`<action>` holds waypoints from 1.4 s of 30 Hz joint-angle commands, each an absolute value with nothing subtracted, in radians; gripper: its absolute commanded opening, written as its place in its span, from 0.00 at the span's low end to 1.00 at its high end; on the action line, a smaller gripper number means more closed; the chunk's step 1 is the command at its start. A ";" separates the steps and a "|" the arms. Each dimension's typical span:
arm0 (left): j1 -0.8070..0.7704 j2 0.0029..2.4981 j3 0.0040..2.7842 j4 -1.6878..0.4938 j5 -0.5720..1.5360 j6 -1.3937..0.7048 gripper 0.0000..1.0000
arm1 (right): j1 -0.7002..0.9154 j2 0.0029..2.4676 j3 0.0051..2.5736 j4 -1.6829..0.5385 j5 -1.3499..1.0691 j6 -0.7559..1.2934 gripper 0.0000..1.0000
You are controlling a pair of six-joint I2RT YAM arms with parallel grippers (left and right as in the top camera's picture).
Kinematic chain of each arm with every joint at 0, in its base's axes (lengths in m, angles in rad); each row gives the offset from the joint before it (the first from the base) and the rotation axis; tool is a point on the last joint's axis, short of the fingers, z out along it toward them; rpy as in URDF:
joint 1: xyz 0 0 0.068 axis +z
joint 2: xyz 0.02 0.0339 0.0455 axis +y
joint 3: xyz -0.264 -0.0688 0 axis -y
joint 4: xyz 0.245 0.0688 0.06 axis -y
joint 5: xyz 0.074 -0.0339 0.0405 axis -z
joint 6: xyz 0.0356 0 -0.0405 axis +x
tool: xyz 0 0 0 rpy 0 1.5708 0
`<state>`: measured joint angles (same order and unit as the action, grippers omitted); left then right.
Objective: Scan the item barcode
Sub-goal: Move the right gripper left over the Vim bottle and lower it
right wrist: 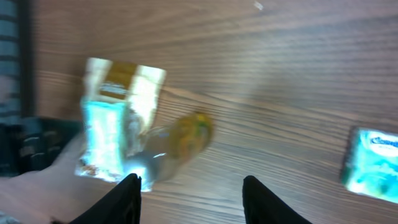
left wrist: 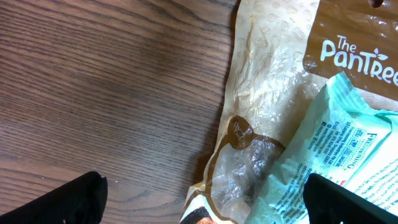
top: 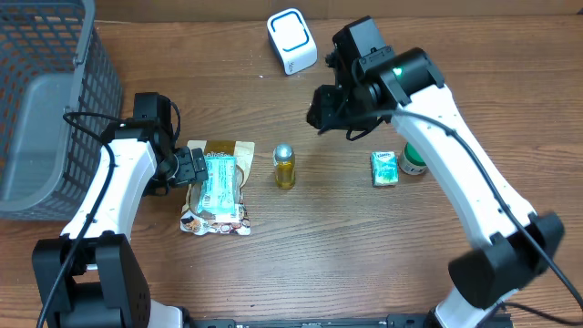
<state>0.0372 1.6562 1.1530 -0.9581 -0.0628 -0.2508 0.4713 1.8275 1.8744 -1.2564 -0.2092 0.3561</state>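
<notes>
**Reaching for the item, nothing picked up yet**

My left claw [top: 193, 169] hovers above the left edge of the brown pouch [top: 228, 148] lying flat on the table [top: 319, 264]. A teal packet [top: 219, 180] lies on top of the pouch. My left fingers are spread as wide as they go. In my left wrist view their dark tips sit at the two bottom corners, with the pouch's crinkled edge and a corner of the packet between them, and they are clamped on nothing.

My right claw [right wrist: 194, 199] hangs above the table with its fingers apart and nothing between them. Its wrist view is smeared, but I can make out the pouch, the packet and a yellow bottle [top: 285, 167] below.

The white scanner [top: 291, 41] stands at the far edge, well apart from all of these. I judge the step in hand to be the pick-up. Scanning has not begun, since no item is lifted or facing the scanner.

I take the teal packet to be the item, though I cannot rule out the pouch under it. Next I need to close my left fingers on one item only, not both layers. Then I must lift it, carry it to the scanner and turn its barcode toward the scanner. I cannot see a barcode from here.
</notes>
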 commanded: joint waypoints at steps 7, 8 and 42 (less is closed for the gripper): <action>0.033 1.660 1.168 -0.960 -0.055 -0.239 0.99 | 0.685 1.805 1.856 -1.212 0.073 0.543 0.57; 0.033 1.660 1.168 -0.960 -0.055 -0.239 0.99 | 0.707 1.810 1.854 -1.209 0.107 0.561 0.58; 0.033 1.660 1.168 -0.960 -0.055 -0.239 1.00 | 0.790 2.048 1.786 -1.113 0.234 0.628 0.75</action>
<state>0.0372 1.6562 1.1530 -0.9581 -0.0628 -0.2508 0.7925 2.0399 1.7901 -1.1168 0.2325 0.6285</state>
